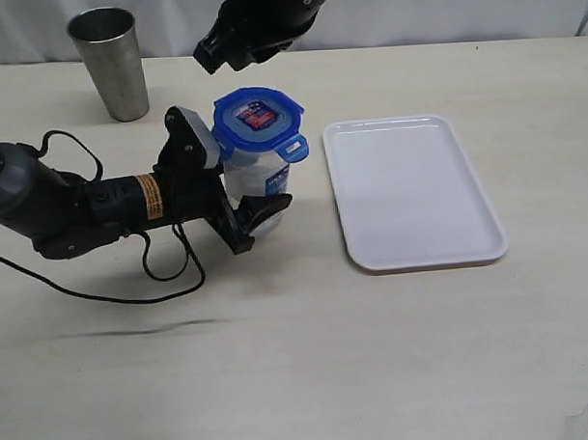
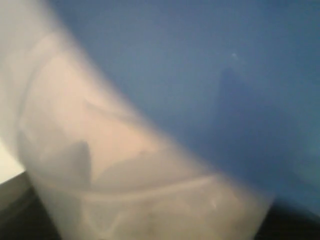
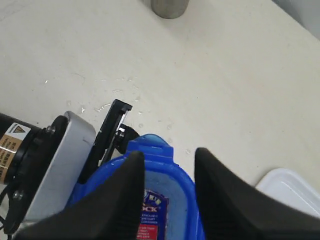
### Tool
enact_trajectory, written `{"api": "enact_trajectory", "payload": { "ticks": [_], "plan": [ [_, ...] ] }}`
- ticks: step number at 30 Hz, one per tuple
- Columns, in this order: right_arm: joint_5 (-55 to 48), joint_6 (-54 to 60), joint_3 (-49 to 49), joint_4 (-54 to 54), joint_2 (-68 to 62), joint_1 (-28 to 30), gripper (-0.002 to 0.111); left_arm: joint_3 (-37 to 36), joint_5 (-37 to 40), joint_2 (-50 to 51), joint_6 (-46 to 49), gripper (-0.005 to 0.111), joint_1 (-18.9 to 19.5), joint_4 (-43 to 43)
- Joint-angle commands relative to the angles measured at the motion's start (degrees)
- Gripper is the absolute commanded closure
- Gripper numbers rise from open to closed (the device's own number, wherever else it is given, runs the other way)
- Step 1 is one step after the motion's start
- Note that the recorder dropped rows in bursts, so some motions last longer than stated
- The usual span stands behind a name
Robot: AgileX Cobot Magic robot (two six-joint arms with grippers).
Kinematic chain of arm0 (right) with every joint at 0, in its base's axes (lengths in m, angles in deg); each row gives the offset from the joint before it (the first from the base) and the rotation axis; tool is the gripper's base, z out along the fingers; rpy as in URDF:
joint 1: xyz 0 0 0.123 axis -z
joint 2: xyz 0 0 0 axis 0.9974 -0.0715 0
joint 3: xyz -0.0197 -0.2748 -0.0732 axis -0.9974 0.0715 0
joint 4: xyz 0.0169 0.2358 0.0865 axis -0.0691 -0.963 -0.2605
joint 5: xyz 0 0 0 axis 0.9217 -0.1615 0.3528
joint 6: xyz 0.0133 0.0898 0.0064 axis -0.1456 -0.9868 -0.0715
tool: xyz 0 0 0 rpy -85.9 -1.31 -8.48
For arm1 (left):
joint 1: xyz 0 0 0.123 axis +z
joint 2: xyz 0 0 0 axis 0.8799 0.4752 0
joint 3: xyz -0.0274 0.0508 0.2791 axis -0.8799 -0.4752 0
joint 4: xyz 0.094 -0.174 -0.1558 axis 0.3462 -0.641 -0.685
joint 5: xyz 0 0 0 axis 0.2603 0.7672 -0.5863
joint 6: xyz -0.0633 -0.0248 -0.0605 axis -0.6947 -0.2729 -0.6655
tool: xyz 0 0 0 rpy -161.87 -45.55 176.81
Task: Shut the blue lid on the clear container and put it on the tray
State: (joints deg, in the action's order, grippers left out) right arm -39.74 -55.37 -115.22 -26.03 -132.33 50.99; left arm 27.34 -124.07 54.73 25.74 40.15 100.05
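We see the left gripper (image 1: 247, 195) pinching the upright clear container (image 1: 242, 169), blue lid (image 1: 257, 118) on top, on the table (image 1: 376, 352) just beside the tray (image 1: 414, 192); the right gripper (image 3: 167, 156) hovers above, jaws spread.

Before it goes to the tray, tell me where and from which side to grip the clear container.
Grip the clear container by its wall mid-height, level, from the side away from the tray, where the left gripper straddles it. It stands upright, the blue lid has jutting flaps, and the right gripper hangs overhead.
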Motion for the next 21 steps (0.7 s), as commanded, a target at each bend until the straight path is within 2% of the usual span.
{"api": "enact_trajectory", "payload": {
  "ticks": [1,6,10,14,17,21],
  "plan": [
    [-2.2,-6.2,0.0,2.4,0.9,0.4,0.063,-0.3,-3.2,-0.6,-5.1,0.107,1.3,7.6],
    [-6.9,-7.1,0.0,1.7,1.1,3.4,0.062,-0.3,-12.9,-0.6,-6.4,0.107,3.7,15.7],
    [-10.0,-5.6,0.0,-5.6,1.1,8.2,0.062,-0.3,-12.9,-0.6,-6.4,0.107,4.2,17.8],
    [-17.4,3.5,0.0,-22.0,1.1,14.1,0.062,-0.3,-12.9,-0.6,-6.4,0.107,4.2,18.0],
    [-18.4,8.0,0.2,-30.3,1.1,16.3,0.062,-0.3,-12.9,-0.6,-6.4,0.107,4.2,18.0],
    [-18.4,7.0,1.9,-30.3,1.1,16.3,0.062,-0.3,-12.9,-0.6,-6.4,0.107,4.2,18.0]
  ]
}}
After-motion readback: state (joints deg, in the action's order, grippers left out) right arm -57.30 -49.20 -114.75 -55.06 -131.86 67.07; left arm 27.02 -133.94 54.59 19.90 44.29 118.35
